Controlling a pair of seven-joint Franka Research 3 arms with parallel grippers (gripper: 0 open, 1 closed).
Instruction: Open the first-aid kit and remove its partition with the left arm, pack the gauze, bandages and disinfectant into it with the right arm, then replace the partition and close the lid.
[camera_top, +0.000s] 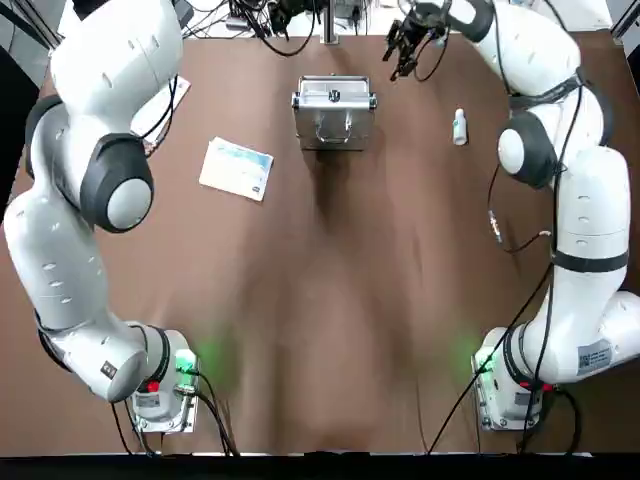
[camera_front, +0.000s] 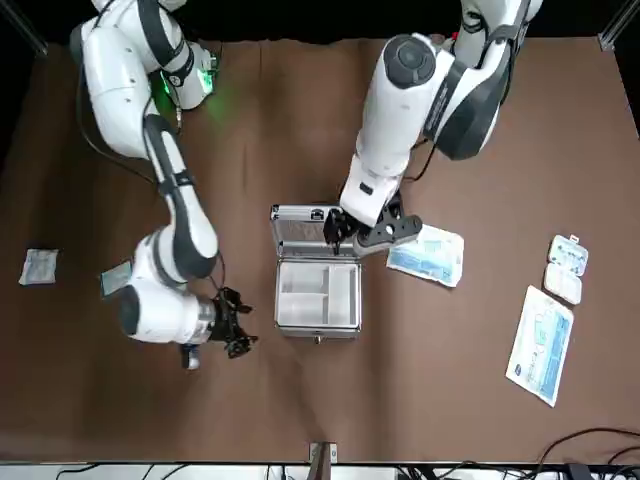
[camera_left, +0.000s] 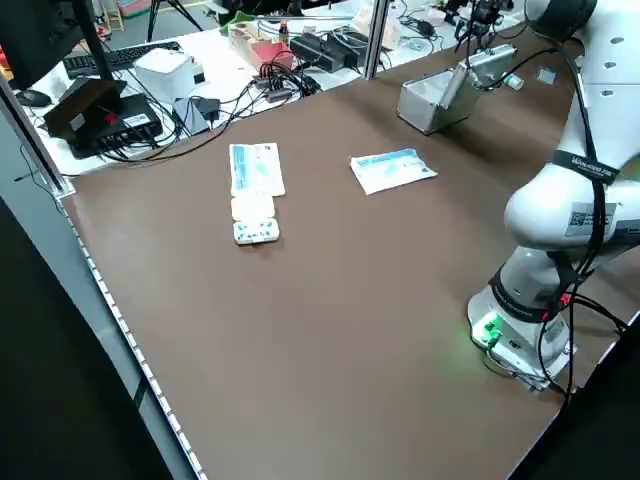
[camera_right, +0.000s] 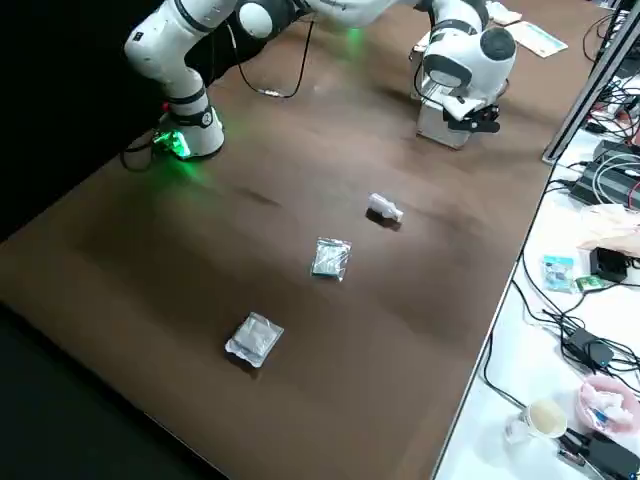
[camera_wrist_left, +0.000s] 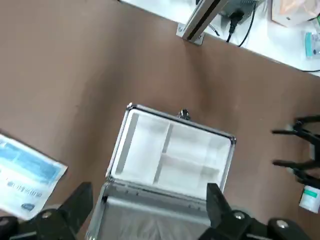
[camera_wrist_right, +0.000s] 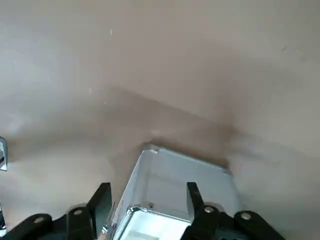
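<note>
Above the open first-aid kit (camera_wrist_left: 170, 165) — left fingers (camera_wrist_left: 75, 205) spread wide, empty, right fingers (camera_wrist_right: 102, 202) apart too.

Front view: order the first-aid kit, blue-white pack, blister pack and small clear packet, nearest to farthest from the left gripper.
From the left gripper:
1. first-aid kit, right at it.
2. blue-white pack, just to the robot's left.
3. blister pack, farther left.
4. small clear packet, far right side.

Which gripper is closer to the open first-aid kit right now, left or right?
Left. The left gripper hovers right at the first-aid kit, over its raised lid; the right gripper sits beside the kit, apart.
</note>
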